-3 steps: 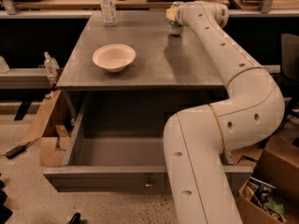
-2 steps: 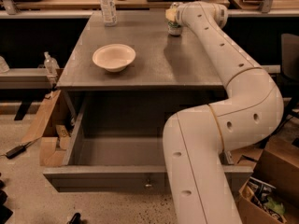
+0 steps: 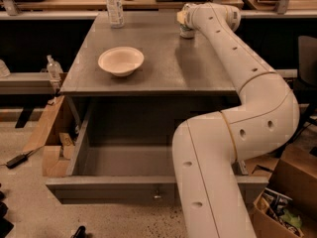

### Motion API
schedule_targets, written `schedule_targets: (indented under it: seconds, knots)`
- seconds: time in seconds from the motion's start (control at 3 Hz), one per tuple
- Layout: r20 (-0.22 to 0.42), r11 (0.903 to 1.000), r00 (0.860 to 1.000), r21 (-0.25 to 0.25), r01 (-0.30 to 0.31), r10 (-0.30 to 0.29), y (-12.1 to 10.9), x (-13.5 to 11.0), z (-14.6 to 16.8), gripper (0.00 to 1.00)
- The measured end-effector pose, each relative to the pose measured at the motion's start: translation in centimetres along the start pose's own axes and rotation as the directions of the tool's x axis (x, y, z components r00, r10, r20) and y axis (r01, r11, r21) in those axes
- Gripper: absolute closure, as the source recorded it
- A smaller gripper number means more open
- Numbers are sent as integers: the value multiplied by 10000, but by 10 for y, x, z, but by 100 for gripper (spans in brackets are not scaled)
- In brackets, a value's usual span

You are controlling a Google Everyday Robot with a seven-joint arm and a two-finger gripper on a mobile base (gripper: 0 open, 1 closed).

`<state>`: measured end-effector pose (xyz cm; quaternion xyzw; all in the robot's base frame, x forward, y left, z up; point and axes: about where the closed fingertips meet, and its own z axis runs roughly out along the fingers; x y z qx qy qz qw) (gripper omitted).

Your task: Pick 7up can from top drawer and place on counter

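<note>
The 7up can (image 3: 186, 31) stands upright at the back right of the grey speckled counter (image 3: 163, 68). My gripper (image 3: 184, 18) is at the end of the long white arm, around the can's top from the side, which it hides. The top drawer (image 3: 114, 191) is pulled wide open below the counter. The part of its inside that shows holds nothing, and my arm covers its right part. Its small metal knob (image 3: 157, 196) is on the front panel.
A beige bowl (image 3: 121, 61) sits on the counter's left half. A clear plastic bottle (image 3: 114, 4) stands at the back left. A wooden bench (image 3: 59, 3) runs behind the counter. Cardboard boxes lie on the floor at left (image 3: 49, 143) and right (image 3: 285, 197).
</note>
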<state>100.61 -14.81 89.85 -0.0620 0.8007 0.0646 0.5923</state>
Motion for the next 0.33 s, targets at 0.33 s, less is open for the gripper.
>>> schedule_targets:
  seconds: [0.33]
  knots:
    - [-21,10000,10000,-13,-1,1,1,2,1,0]
